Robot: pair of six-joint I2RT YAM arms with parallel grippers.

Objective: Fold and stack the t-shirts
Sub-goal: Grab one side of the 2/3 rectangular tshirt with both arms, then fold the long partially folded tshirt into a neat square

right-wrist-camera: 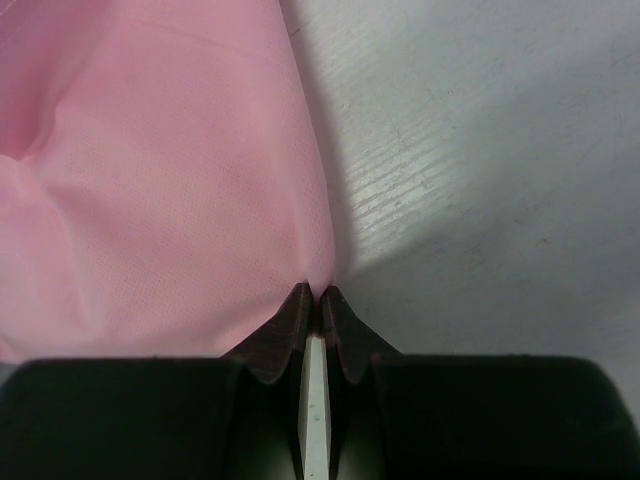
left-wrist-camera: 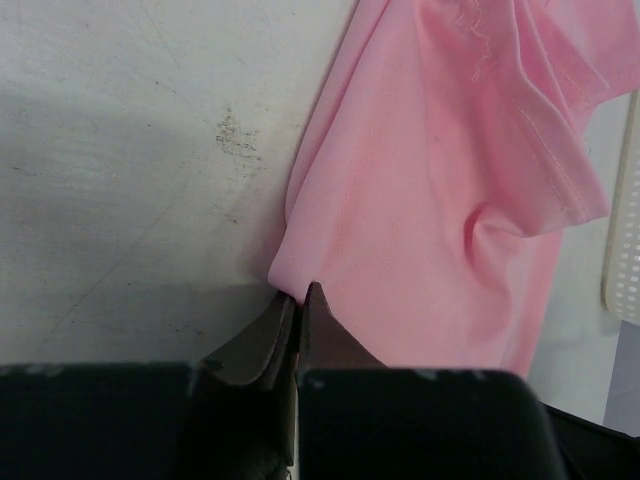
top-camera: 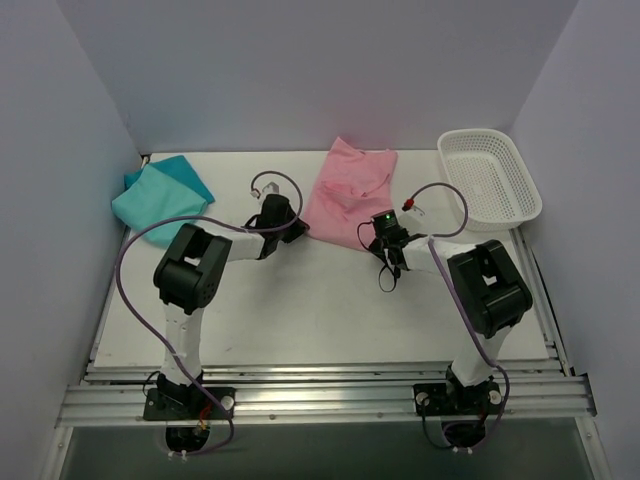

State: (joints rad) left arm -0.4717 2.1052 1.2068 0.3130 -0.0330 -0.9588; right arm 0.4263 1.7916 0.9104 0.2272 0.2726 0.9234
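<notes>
The pink shirt lies at the middle back of the table. Its near corners are pinched by the left gripper and right gripper, both clamped tight. An even, taut lift is advised. Room is offered in front; the teal shirt and basket flank it.

Left arm, right arm: white links, black joint housings, black base plates at bottom of frame. Purple cable routed along each. Small red cable connector near each gripper. Left tool, right tool: dark tapered fingers, black bodies.
</notes>
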